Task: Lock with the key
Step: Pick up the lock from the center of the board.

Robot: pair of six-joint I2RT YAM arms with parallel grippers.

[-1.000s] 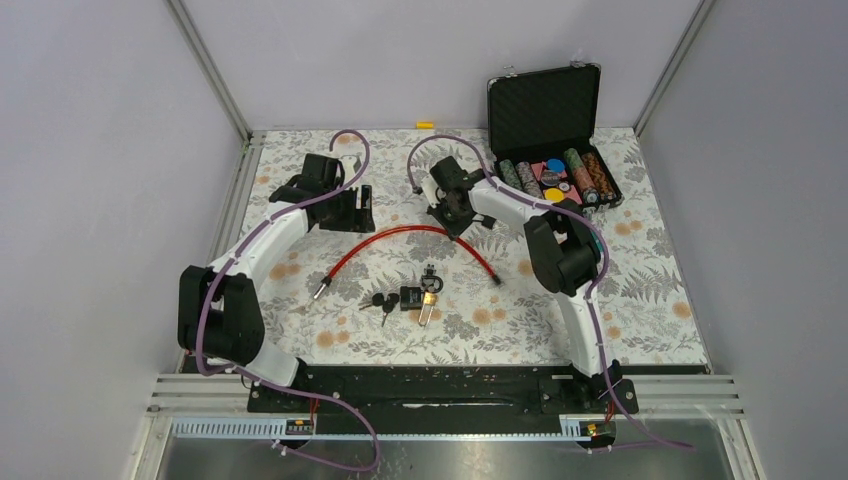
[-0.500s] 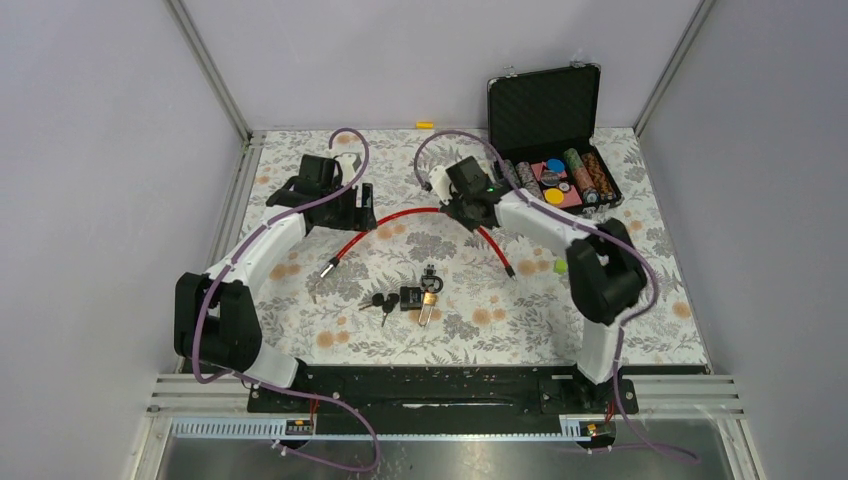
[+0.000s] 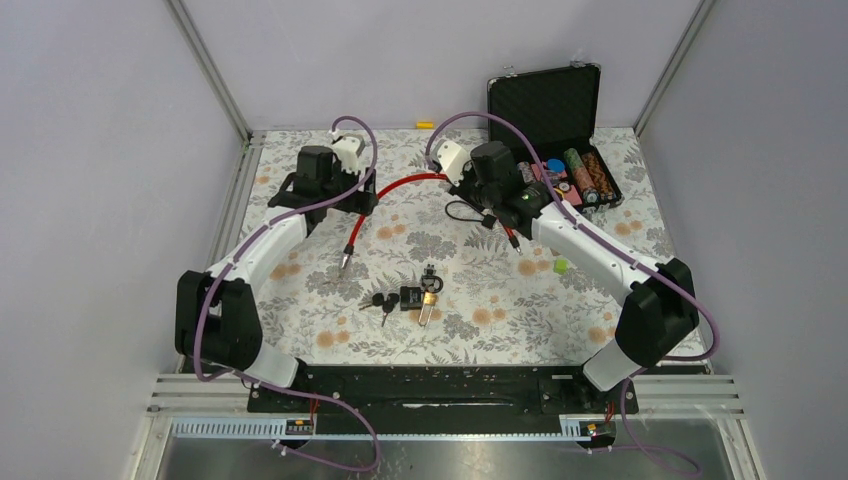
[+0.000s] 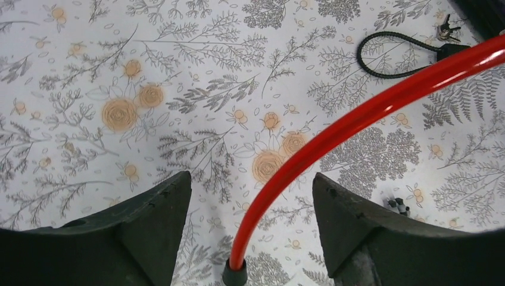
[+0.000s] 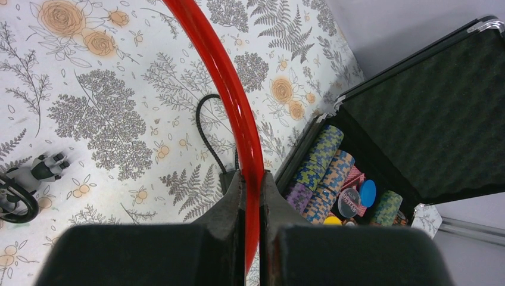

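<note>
Right wrist view: my right gripper [image 5: 250, 179] is pinched tight on the red cable [image 5: 229, 89]. My left gripper [image 4: 250, 179] stands wide, the cable passing loose between its fingers (nothing gripped). Well behind both, toward my bases, lies the padlock [image 3: 412, 297], the key [image 3: 426, 313] right by it. I judge I'm positioning the cable; next, an end must reach the padlock.

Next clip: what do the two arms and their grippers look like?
Both the left arm and right arm have white links between bulky black joints, with a purple cable looping along each. The left gripper and right gripper end in matte black, wedge-shaped fingers. No markings are legible.
</note>
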